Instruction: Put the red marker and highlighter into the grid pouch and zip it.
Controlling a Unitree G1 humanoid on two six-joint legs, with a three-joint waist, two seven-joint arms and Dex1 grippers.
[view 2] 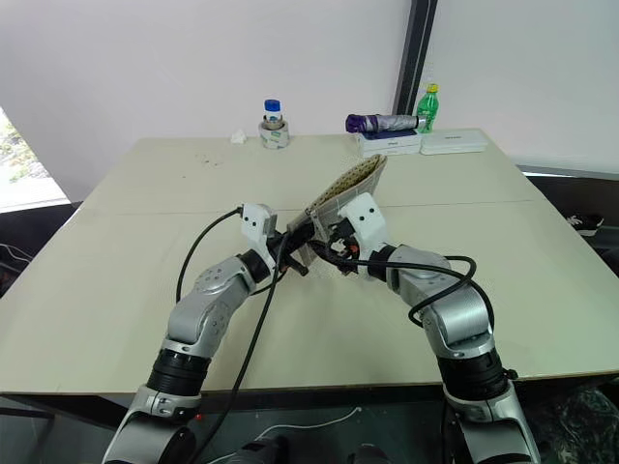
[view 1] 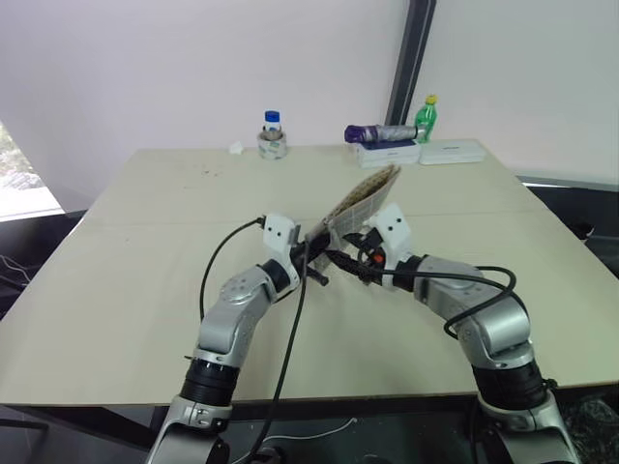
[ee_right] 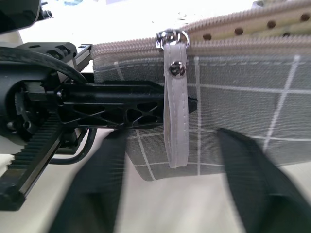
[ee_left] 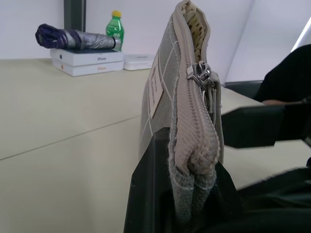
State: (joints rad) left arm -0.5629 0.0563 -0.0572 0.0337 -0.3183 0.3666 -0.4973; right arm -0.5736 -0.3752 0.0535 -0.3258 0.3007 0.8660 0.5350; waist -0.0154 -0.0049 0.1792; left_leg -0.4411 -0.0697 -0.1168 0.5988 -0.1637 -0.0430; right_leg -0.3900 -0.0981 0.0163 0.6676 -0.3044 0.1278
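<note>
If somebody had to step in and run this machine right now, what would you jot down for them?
Left gripper: fingers shut on the end of the grid pouch, holding it up off the table, on edge.
Right gripper: fingers apart either side of the hanging zipper pull, not gripping it.
Done: zipper closed from the held end up to the slider; beyond it the pouch gapes.
Marker and highlighter: can't tell where they are.
Left: grasp the pull and finish zipping.

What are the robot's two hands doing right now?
Left gripper: shut on the grid pouch.
Right gripper: open, fingers either side of the zip pull.
</note>
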